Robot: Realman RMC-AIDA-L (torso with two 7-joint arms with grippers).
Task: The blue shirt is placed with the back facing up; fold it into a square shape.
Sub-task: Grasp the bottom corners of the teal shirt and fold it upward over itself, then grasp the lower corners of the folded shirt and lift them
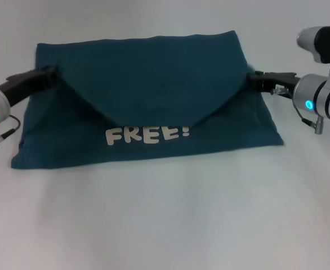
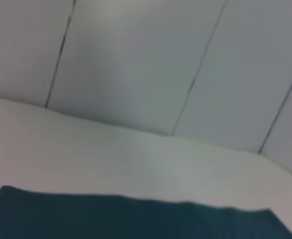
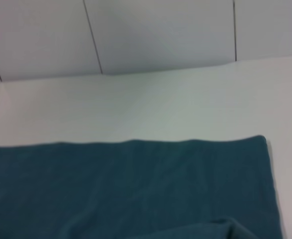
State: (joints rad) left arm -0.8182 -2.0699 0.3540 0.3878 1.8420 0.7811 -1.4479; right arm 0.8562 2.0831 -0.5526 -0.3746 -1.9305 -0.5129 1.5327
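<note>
**Both grippers at the side edges of the half-folded shirt**

From the head camera we see the blue shirt [image 1: 148, 84] lying flat on the white table [image 1: 165, 225], spread wide across the middle. Its upper part is folded down over the lower part in a broad V-shaped flap, and the white "FREE!" lettering [image 1: 147, 135] shows just below the tip of that flap. The left gripper [image 1: 51, 74] meets the shirt's left edge where the flap begins; the cloth bunches around its tip, so we take its fingers to be pinched together on the fabric. The right gripper [image 1: 258, 80] sits likewise at the shirt's right edge, its dark fingers closed on the fold there.

In the left wrist view we see only a strip of the shirt [image 2: 136, 219] on the table [image 2: 136, 159], with a panelled wall [image 2: 146, 59] beyond; no fingers show.

In the right wrist view the shirt [image 3: 126, 189] fills the near part, one straight edge running across the table [image 3: 146, 104], and a raised fold [image 3: 211, 230] at the nearest edge.
</note>
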